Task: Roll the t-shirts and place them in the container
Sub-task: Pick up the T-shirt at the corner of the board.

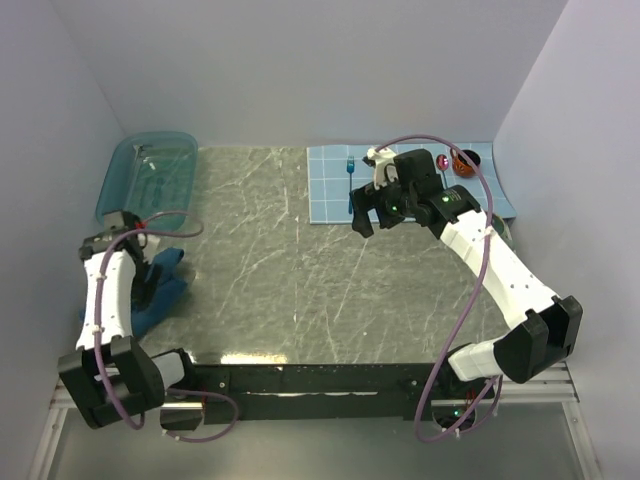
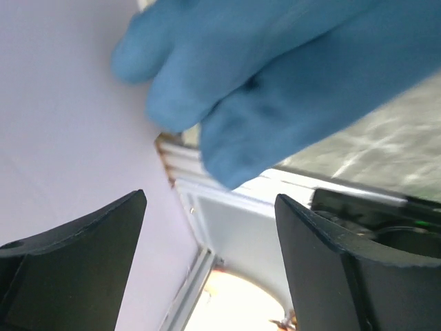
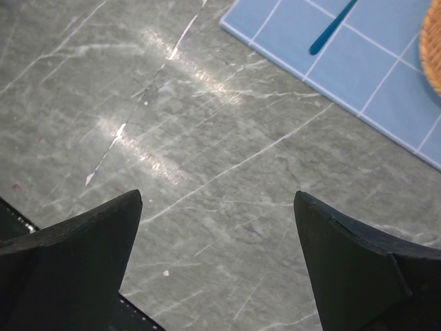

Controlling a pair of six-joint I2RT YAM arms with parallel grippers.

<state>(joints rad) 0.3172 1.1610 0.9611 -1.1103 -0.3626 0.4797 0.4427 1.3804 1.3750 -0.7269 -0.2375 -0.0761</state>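
One dark teal-blue t-shirt [image 1: 168,292] lies bunched in a heap at the table's left edge, partly under my left arm. In the left wrist view it fills the top as blurred folds [image 2: 275,76]. My left gripper [image 1: 150,290] hovers right at the heap, open and empty [image 2: 210,200], the cloth just beyond its fingertips. My right gripper [image 1: 365,218] hangs open and empty over bare table [image 3: 218,196], near the front left corner of the placemat, far from the shirt.
A light blue gridded placemat [image 1: 340,185] lies at the back right with a blue utensil [image 1: 351,180] and an orange bowl [image 3: 431,48] on it. A see-through teal tub [image 1: 150,180] stands at the back left. The side wall is close on the left.
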